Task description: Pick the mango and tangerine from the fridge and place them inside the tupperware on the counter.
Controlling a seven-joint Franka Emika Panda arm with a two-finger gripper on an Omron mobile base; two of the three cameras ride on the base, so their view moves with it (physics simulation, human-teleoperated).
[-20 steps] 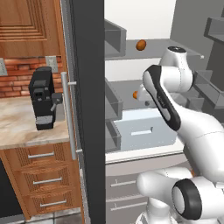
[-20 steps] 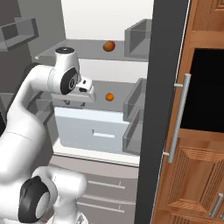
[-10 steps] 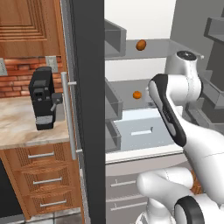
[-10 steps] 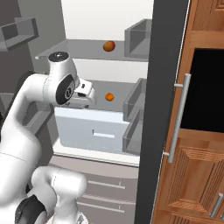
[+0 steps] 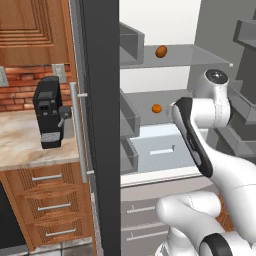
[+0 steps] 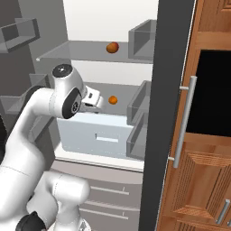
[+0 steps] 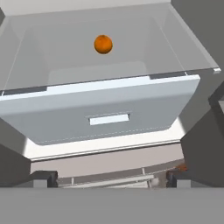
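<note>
Nearest the cameras, the white arm's two-finger gripper (image 7: 109, 178) is held in front of the open tall dark grey fridge (image 5: 102, 150), its two dark fingertips (image 7: 43, 178) standing wide apart with nothing between them. Just beyond, the pale rectangular drawer (image 7: 105, 111) sits closed at the bottom of the white interior, beneath a grey shelf (image 7: 57, 52). On that shelf, well apart from the gripper, rests the small round bright orange tangerine (image 7: 103, 44), toward the back. One grey shelf higher (image 6: 81, 49) lies the darker, egg-shaped orange-brown mango (image 6: 112, 47). To the left of the fridge, a black coffee machine (image 5: 49, 119) stands on the beige marbled counter (image 5: 20, 145) above brown wooden drawers.
</note>
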